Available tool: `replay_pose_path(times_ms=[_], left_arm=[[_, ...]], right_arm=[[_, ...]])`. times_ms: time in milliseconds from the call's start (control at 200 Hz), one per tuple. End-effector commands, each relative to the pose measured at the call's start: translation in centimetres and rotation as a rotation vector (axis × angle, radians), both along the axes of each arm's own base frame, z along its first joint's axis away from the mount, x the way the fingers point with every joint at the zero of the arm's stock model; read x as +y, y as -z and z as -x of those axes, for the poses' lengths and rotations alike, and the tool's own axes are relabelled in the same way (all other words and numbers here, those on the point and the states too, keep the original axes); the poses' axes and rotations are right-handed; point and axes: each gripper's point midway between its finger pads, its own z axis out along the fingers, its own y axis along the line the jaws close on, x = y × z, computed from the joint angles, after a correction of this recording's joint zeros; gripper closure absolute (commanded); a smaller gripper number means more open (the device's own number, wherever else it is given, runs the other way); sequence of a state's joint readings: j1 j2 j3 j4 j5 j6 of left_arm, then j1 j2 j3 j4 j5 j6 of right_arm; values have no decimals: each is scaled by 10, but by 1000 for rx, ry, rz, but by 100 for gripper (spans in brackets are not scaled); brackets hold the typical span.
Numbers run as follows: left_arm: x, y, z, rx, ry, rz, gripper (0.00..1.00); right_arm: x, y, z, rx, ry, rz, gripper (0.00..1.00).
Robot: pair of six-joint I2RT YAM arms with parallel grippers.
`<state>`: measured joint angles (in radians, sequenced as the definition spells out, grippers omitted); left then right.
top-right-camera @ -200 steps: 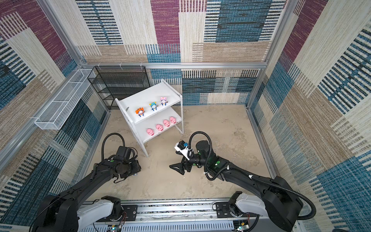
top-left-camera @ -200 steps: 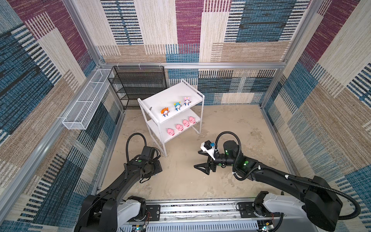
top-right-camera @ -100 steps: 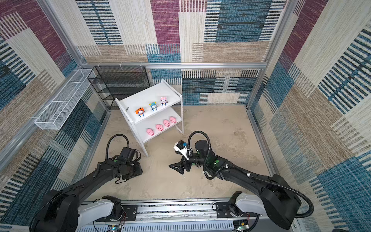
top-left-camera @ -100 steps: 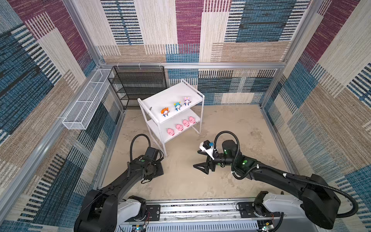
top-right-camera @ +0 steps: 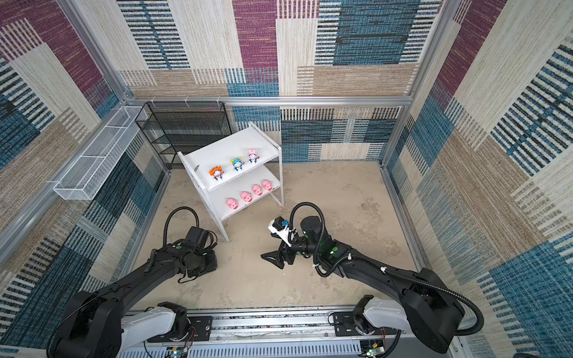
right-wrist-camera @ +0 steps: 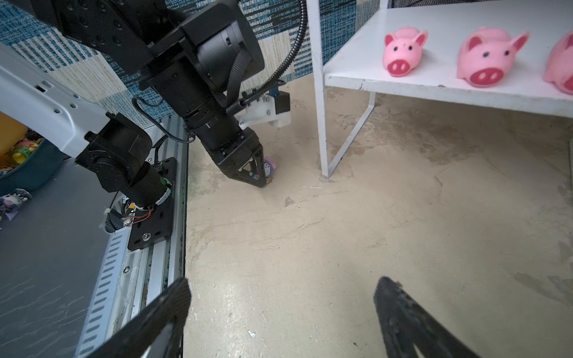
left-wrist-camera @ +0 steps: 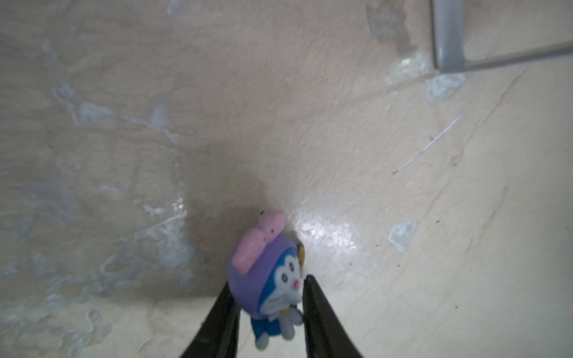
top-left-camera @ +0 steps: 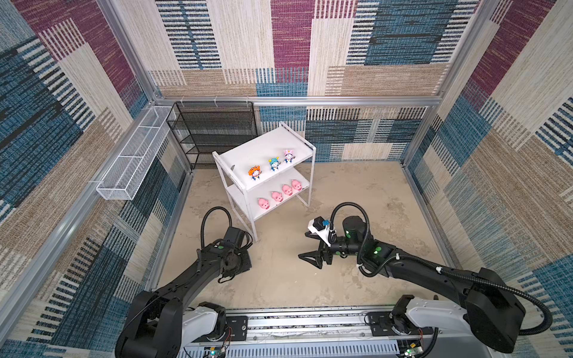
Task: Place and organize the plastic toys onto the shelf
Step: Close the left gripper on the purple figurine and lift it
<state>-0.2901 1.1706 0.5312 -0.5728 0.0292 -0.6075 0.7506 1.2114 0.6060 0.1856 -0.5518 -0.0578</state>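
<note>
We are seeing the pink-bowed, purple-hooded figurine (left-wrist-camera: 266, 272), hidden beneath the left arm (top-left-camera: 198, 272) in both top views, resting on the table (left-wrist-camera: 403, 186) clasped by the left gripper (left-wrist-camera: 268, 283), the right gripper (right-wrist-camera: 283, 281) holding its fingers wide.

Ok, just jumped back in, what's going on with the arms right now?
The left gripper is down at the floor with its jaws on either side of the purple-hooded figurine; whether it is firmly gripped I cannot tell. The right gripper hangs open above the floor, holding nothing. The shelf already has three hooded figurines on its top board and four pink pigs on the lower one.
</note>
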Motion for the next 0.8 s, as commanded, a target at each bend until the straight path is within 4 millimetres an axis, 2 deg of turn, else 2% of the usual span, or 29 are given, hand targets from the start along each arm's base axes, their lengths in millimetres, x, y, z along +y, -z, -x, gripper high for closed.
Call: replay_pose_path(times_ms=[0,155,316,441,581,791], left_arm=[[1,-1,0,-8,-5,0,71],[1,-6,0,-38,-4,9,78],[-6,-15,0,-71,14,50,81],[-25,-26,1,-127,76,119,82],[-44,-40,13,-206,170,129,83],[-75,-71,25,-383,317,253,83]], right_arm=[[1,-3,-1,-17,-3,-15,6],[0,-3,0,-16,-2,-20,6],[1,-5,3,-14,-10,-32,6],[1,-12,3,-16,-8,-55,6],[4,-13,-1,16,11,-63,6],[16,-15,-1,152,-7,-121,8]])
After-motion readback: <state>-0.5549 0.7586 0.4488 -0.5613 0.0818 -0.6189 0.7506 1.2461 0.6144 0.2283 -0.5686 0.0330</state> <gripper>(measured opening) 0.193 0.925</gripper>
